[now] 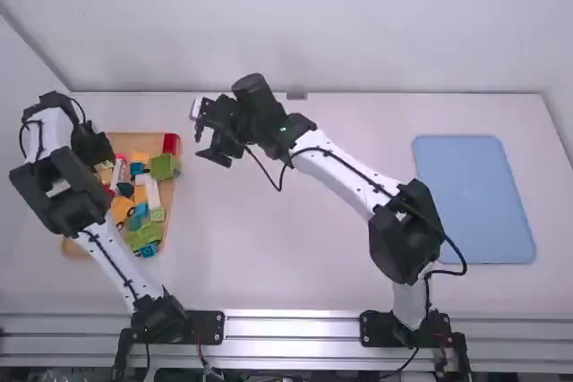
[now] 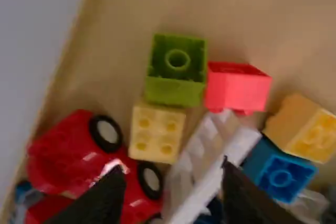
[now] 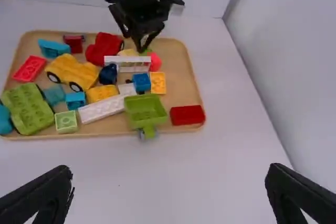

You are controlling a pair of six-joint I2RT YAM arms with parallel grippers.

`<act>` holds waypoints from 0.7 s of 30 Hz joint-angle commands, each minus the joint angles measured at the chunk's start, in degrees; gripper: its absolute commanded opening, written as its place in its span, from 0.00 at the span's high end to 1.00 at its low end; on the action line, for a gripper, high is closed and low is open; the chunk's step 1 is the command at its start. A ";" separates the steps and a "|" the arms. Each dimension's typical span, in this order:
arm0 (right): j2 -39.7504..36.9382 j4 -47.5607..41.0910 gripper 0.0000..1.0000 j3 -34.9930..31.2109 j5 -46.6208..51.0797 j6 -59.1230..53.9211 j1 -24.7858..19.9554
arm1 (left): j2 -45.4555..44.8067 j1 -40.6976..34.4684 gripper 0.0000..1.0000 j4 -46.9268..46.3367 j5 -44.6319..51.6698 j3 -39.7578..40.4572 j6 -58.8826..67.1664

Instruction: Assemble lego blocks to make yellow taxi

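The tray (image 1: 168, 212), pale wood, holds loose blocks. Inside it lies the yellow car piece (image 3: 71, 71), warm yellow with black wheels, and a studded yellow brick (image 3: 101, 93). A paler yellow brick (image 2: 157, 132), square with four round studs, also lies in the tray, as do a white slatted piece (image 2: 202, 163) and a glossy red vehicle (image 2: 115, 161) with pale-hubbed black wheels. The left gripper (image 1: 100, 151) is over the tray's far part, its fingers spread. The right gripper (image 1: 205, 139) hangs above the white surface (image 1: 269, 230) to the right of the tray, its fingers spread wide.
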 commanded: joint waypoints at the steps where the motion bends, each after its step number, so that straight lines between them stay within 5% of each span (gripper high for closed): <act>1: 0.22 -0.04 0.02 -0.13 -0.11 0.11 -0.26 | -3.41 -0.20 0.38 -1.51 6.03 -0.46 -3.39; 2: 0.22 -0.31 0.02 -0.13 -0.02 0.31 -0.26 | -4.52 -0.24 0.27 -2.29 5.99 -0.46 -4.13; 9: 0.22 -2.29 0.02 -0.13 1.75 2.14 -0.59 | -15.08 -0.17 0.19 -2.32 4.87 -7.37 -0.63; 11: 0.22 -2.64 0.02 -0.13 1.77 2.12 -0.63 | -21.24 0.28 0.06 1.66 4.68 -14.67 0.79; 21: 0.22 -2.67 0.02 -0.13 1.40 1.31 -0.85 | -36.79 3.56 0.01 13.60 -2.60 -42.62 17.81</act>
